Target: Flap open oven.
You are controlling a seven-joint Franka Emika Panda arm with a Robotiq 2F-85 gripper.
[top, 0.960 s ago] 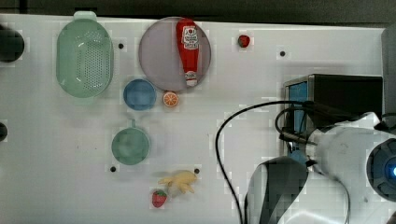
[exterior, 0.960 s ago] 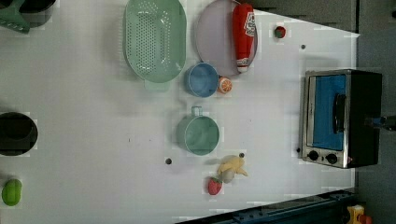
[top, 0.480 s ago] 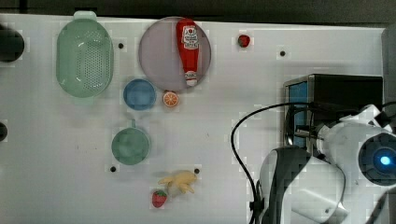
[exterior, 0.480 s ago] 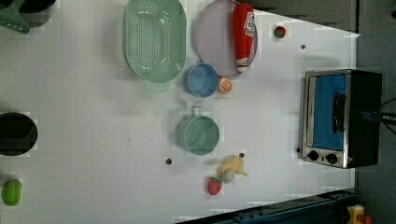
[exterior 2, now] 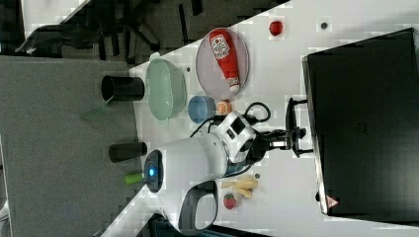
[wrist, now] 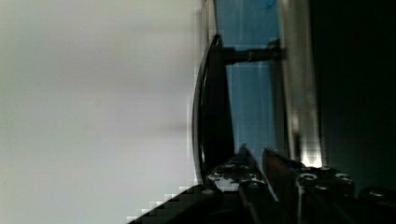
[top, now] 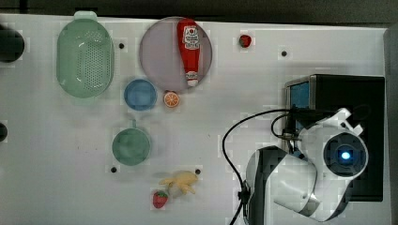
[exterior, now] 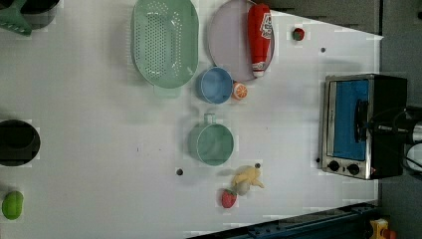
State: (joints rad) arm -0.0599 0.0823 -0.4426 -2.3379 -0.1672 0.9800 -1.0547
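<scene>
oven point(exterior: 362, 125) door faces left view's left (seemingly closed), long axis vertical.

- A green colander point(top: 85, 58) was seen at the top view's upper left.
- A ketchup bottle point(top: 188, 48) was laid on a plate point(top: 159, 56).
- A blue bowl point(top: 140, 94) was set beside an orange slice point(top: 171, 99).
- A green mug point(top: 131, 146), a banana point(top: 180, 182) and a strawberry point(top: 159, 198) were placed below.

Showing bright, even overhead lighting with soft shadows on the white table point(top: 56, 154), blocky compression throughout, dim blurred wrist close-up
</scene>
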